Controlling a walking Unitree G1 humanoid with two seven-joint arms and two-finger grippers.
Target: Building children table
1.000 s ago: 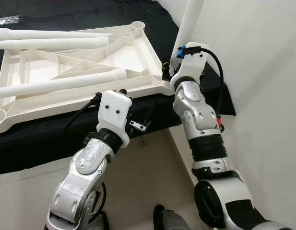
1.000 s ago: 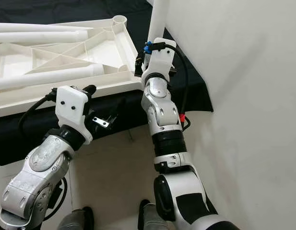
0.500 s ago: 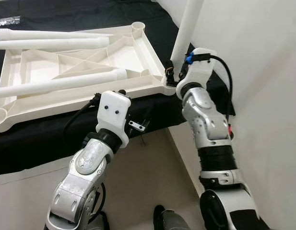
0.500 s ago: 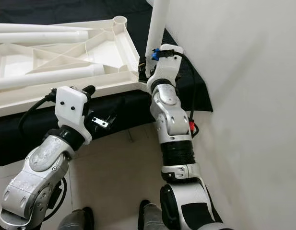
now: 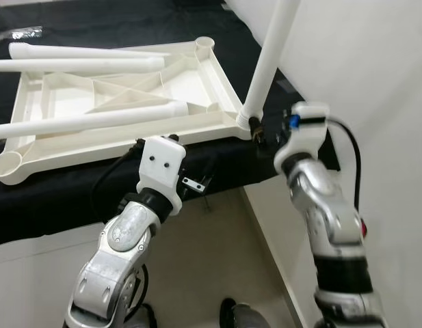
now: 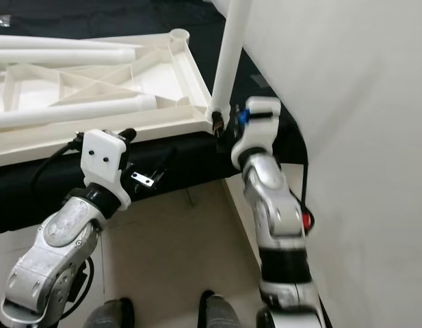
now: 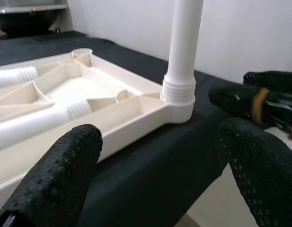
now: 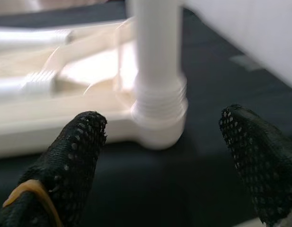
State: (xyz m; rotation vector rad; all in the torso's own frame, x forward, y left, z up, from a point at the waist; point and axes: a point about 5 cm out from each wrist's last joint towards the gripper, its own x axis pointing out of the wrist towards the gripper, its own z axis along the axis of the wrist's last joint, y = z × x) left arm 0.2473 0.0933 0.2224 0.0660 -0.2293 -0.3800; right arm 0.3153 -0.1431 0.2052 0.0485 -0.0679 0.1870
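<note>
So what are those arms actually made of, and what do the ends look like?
Both arms are jointed silver metal segments with black ribbed collars. Each wrist carries a boxy white housing, fed by a black cable. The left gripper and right gripper each have two long black fingers with a dotted rubbery texture. The right arm shows a blue connector, a red spot and a yellow band on one finger.

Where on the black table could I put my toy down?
Bare black cloth lies beyond the upturned tabletop, and a narrow strip along its near edge. The tabletop is crowded with three loose legs, and both grippers flank the standing leg.
</note>
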